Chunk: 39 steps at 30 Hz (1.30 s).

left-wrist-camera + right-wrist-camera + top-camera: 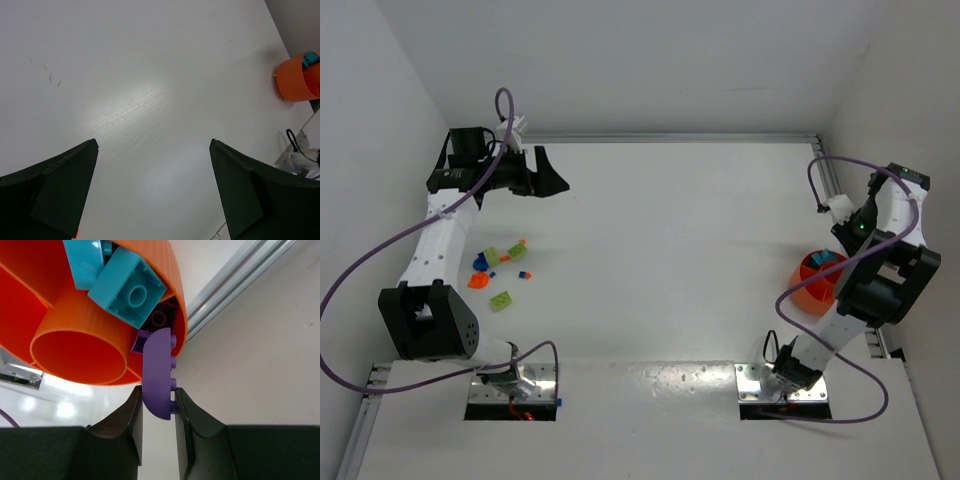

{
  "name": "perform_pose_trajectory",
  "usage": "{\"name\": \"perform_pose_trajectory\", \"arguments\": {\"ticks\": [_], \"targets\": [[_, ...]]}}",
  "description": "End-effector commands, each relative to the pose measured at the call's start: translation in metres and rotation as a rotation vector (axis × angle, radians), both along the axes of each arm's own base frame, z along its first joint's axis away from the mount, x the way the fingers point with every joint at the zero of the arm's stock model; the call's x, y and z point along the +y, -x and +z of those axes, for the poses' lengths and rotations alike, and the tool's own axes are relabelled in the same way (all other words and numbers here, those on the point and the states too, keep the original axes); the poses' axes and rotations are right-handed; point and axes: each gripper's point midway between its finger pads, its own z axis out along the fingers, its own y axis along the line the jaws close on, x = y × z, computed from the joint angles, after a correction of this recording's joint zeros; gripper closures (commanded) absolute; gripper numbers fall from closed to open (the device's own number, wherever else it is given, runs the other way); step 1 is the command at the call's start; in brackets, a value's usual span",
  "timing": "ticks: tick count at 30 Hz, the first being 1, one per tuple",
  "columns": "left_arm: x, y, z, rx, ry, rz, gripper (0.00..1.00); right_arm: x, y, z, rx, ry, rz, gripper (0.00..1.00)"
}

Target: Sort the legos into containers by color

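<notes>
Holding a purple brick [159, 372] in our right gripper [157, 401] — jaws clamped on its upper end, studs facing the right-hand finger. The brick stands upright at the rim of the orange bowl [167, 275], with its lower end over the compartment just inside that rim. Darker purple pieces [161, 317] lie in that compartment; we can't tell whether the held brick touches them. Cyan bricks [127, 290] sit in the ring next to them, between the outer wall and the central cup [75, 357].

Our left gripper [545, 178] is spread wide with nothing between the fingers, hanging over the left side of the table [670, 240]. From its wrist view we see only bare tabletop and the bowl far off.

The loose legos [500, 270] — lime green, orange and blue — lie in a small cluster on the table beside the left arm [435, 250], well apart from the bowl at the right edge.
</notes>
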Motion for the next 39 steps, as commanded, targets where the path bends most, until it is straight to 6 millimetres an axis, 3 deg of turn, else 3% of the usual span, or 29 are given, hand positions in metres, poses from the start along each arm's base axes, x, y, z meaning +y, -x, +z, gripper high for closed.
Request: {"name": "perform_pose_trajectory", "arguments": {"ticks": [1, 9, 17, 23, 26, 27, 31, 32, 34, 36, 37, 39], "targets": [[-0.003, 0.003, 0.004, -0.025, -0.009, -0.008, 0.00, 0.000, -0.019, 0.004, -0.058, -0.005, 0.014, 0.89], [-0.002, 0.004, 0.003, -0.024, -0.014, 0.000, 0.00, 0.005, -0.028, 0.001, -0.065, -0.039, 0.014, 0.78], [-0.001, 0.003, 0.002, -0.024, -0.020, 0.007, 0.00, 0.012, -0.034, 0.014, -0.086, -0.064, 0.024, 0.62], [-0.001, 0.005, 0.005, -0.033, -0.021, 0.007, 0.00, 0.017, -0.031, 0.023, -0.087, -0.064, 0.033, 0.62], [-0.001, 0.005, 0.005, -0.033, -0.021, 0.007, 0.00, 0.022, -0.035, 0.034, -0.125, -0.067, 0.045, 0.62], [-0.001, 0.006, 0.008, -0.042, -0.021, 0.007, 0.00, 0.025, -0.036, 0.046, -0.149, -0.071, 0.046, 0.62], [0.018, 0.004, 0.018, -0.087, -0.065, 0.114, 0.00, 0.056, -0.054, 0.080, -0.290, -0.133, 0.098, 0.62], [0.023, 0.005, 0.035, -0.153, -0.063, 0.147, 0.00, 0.064, -0.055, 0.090, -0.324, -0.132, 0.120, 0.62], [0.041, 0.005, 0.042, -0.182, -0.057, 0.238, 0.00, 0.085, -0.066, 0.100, -0.372, -0.168, 0.141, 0.62], [0.049, 0.009, 0.032, -0.143, -0.106, 0.265, 0.00, 0.099, -0.076, 0.109, -0.413, -0.200, 0.149, 0.62], [0.055, 0.007, 0.035, -0.153, -0.170, 0.249, 0.00, 0.117, -0.084, 0.110, -0.426, -0.259, 0.142, 0.62], [0.065, 0.019, 0.008, -0.017, -0.211, 0.244, 0.00, 0.139, -0.102, 0.117, -0.458, -0.335, 0.133, 0.62]]}}
